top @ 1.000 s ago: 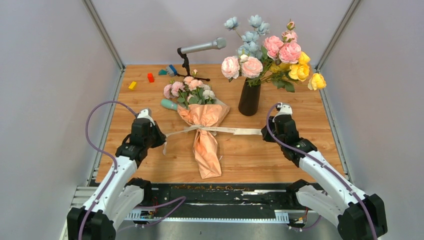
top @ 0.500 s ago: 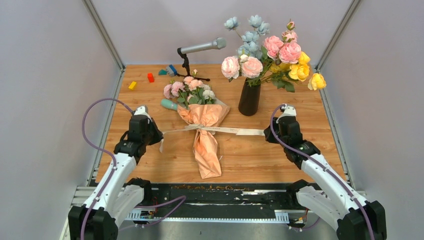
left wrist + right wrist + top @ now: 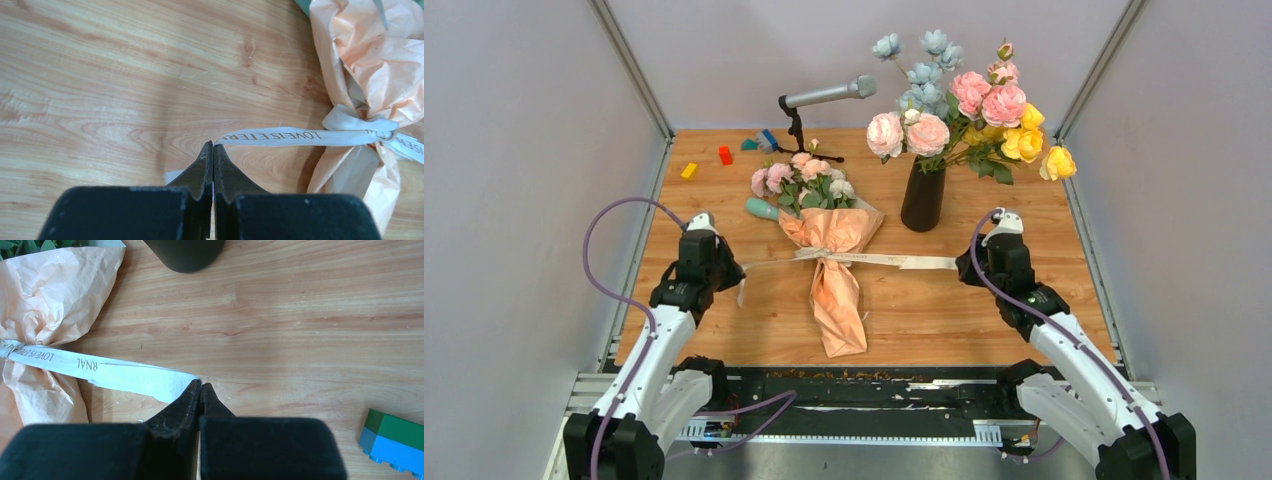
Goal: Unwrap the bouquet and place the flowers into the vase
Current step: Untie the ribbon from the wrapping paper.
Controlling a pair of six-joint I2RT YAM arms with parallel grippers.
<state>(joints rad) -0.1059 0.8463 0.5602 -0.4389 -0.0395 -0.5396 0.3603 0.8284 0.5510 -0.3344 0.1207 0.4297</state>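
Your left end effector (image 3: 213, 145), pinching the ribbon (image 3: 280, 136) tail left of the bouquet (image 3: 834, 270), has drawn further outward. So has your right end effector (image 3: 200, 385), pinching the tail right of the bouquet. The ribbon is taut and the knot is likely loosening. The bouquet lies wrapped, with the vase (image 3: 922, 197) just right of it. Print reads "LOVE IS ETER", "RNAL".

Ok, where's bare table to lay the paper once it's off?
Bare table lies near the front edge, between the bouquet and the right pincer, on the near side of the ribbon; a narrower strip between bouquet and left pincer. The back is crowded: vase, microphone stand, blocks.
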